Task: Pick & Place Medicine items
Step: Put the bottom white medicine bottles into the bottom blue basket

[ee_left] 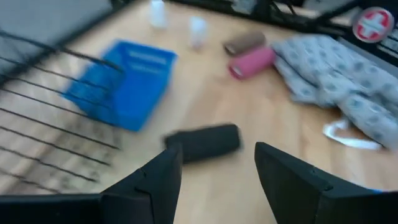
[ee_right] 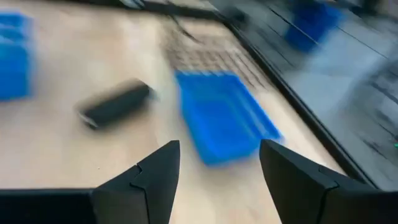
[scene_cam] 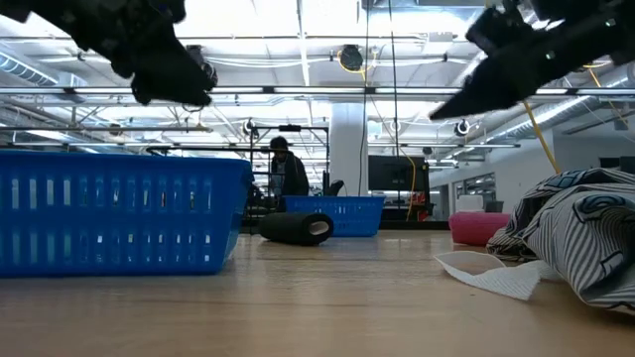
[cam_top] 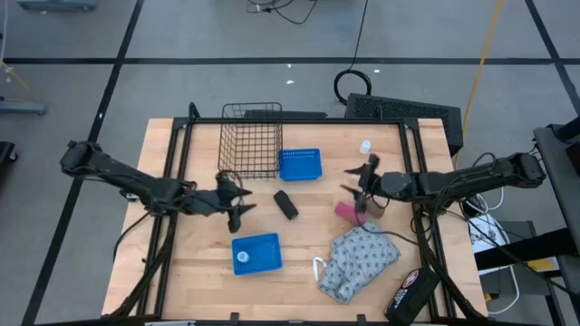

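Note:
One white medicine bottle (cam_top: 242, 257) stands in the near blue tray (cam_top: 268, 244). Two more white bottles (ee_left: 158, 14) (ee_left: 197, 28) stand upright on the bare wood at the far right; the high view shows one of them (cam_top: 365, 146). My left gripper (cam_top: 245, 199) (ee_left: 217, 152) hangs open above the table, between the wire basket and the near tray, with nothing between its fingers. My right gripper (cam_top: 356, 188) (ee_right: 219, 149) is open too, above the table just beyond the pink block (cam_top: 349, 212), and points toward the far blue tray (ee_right: 224, 115).
A wire basket (cam_top: 251, 140) stands at the far side beside the second blue tray (cam_top: 300, 165). A black block (cam_top: 286, 205) lies mid-table and a brown block (ee_left: 244, 42) lies near the pink one. A patterned cloth (cam_top: 362, 263) and a red-and-black pouch (cam_top: 412, 290) lie near right.

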Available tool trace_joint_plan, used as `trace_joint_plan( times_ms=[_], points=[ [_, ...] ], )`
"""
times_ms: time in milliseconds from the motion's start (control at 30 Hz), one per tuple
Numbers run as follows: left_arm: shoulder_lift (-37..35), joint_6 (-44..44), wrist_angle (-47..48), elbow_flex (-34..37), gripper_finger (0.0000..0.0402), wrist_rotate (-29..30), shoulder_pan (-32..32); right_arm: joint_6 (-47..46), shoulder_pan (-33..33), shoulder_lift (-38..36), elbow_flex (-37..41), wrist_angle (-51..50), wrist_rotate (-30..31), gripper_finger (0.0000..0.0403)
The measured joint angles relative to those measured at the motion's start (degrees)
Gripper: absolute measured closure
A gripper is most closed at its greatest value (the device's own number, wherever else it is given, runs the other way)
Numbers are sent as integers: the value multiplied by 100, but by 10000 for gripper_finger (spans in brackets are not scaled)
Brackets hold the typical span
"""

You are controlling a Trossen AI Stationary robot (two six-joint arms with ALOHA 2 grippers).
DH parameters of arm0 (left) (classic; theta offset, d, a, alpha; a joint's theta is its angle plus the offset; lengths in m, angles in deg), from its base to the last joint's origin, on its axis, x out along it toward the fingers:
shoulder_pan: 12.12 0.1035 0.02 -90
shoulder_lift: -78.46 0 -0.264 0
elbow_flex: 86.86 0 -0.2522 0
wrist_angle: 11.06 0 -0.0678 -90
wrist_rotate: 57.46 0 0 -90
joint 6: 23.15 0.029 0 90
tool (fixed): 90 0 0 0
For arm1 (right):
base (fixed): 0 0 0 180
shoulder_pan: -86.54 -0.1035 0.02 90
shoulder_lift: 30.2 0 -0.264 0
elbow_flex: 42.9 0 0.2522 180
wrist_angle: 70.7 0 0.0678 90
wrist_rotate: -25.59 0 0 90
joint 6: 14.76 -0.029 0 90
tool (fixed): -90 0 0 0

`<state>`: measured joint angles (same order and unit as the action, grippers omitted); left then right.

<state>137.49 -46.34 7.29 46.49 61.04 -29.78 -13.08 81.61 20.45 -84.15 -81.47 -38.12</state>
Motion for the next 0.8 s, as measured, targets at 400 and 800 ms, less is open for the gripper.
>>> trace_joint_plan(
  times_ms=[400,800],
  points=[
    [-746,325,749,2,190,1103,23,-2103,13,-566,178,-2654,1107,193],
    [-1090,399,-289,684,190,1472,34,-2127,249,-560,1695,-957,646,193]
  ],
)
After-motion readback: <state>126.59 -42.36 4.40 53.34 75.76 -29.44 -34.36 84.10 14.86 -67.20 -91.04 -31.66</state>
